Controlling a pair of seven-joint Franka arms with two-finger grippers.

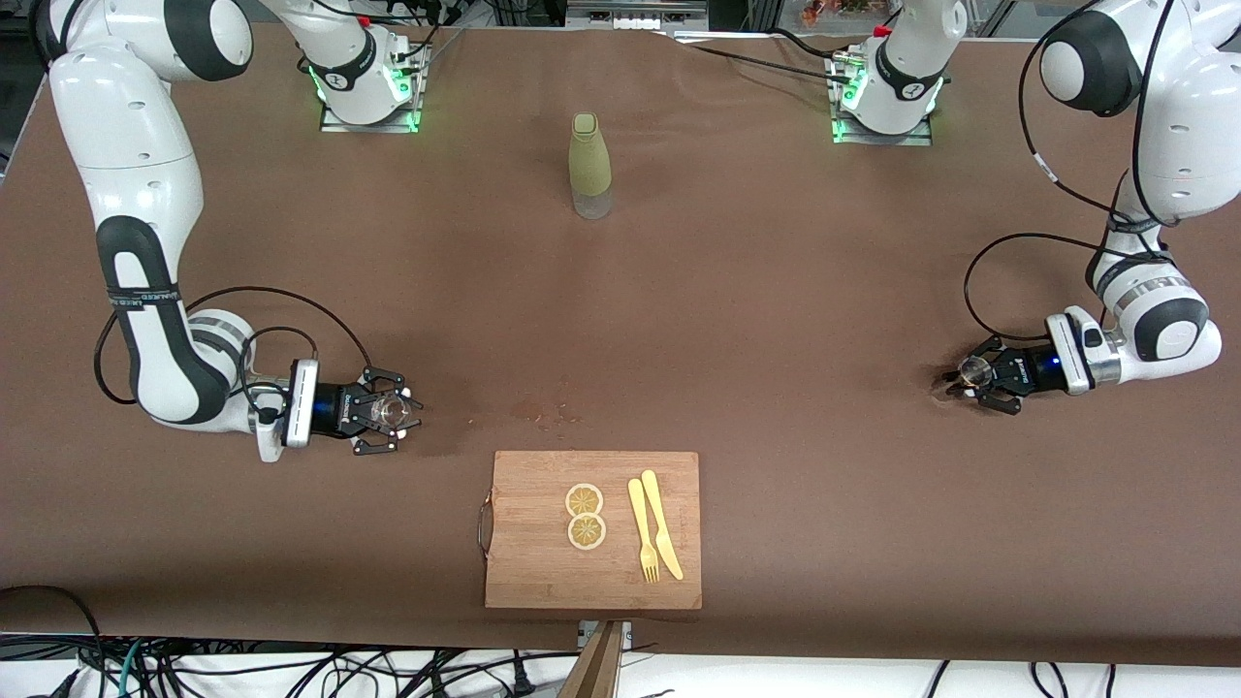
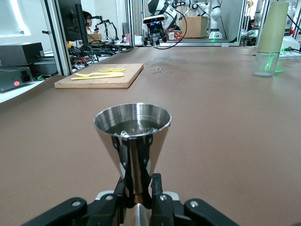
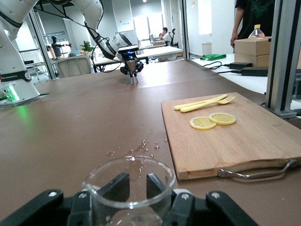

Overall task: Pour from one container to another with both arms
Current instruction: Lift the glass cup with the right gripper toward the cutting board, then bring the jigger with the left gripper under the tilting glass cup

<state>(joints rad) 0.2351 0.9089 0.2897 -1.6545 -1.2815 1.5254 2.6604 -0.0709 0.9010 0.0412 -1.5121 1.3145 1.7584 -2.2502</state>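
**Both grippers clamped on their vessels at the table's two ends**

Now, starting at the right arm's end of the table, the right gripper [image 1: 388,412] is raised above the tabletop with its fingers [image 3: 115,188] closed around a clear glass cup [image 3: 129,186], which stands upright between them. Just past that gripper, toward the middle of the brown table [image 1: 776,320], a few spilled droplets [image 3: 141,146] lie on the cloth. Next comes the wooden cutting board [image 1: 528,572], nearer the front camera than either gripper, carrying two lemon slices [image 1: 586,516], a yellow fork [image 1: 642,531] and a yellow knife [image 1: 661,525]. Between the two arm bases, well apart from both grippers, stands a tall bottle [image 1: 589,165] with an olive sleeve. At the left arm's end, the left gripper [image 1: 965,376] is low at the table, its fingers [image 2: 123,157] shut on a metal jigger [image 2: 133,129], held upright by its narrow waist, with liquid visible in its cone.
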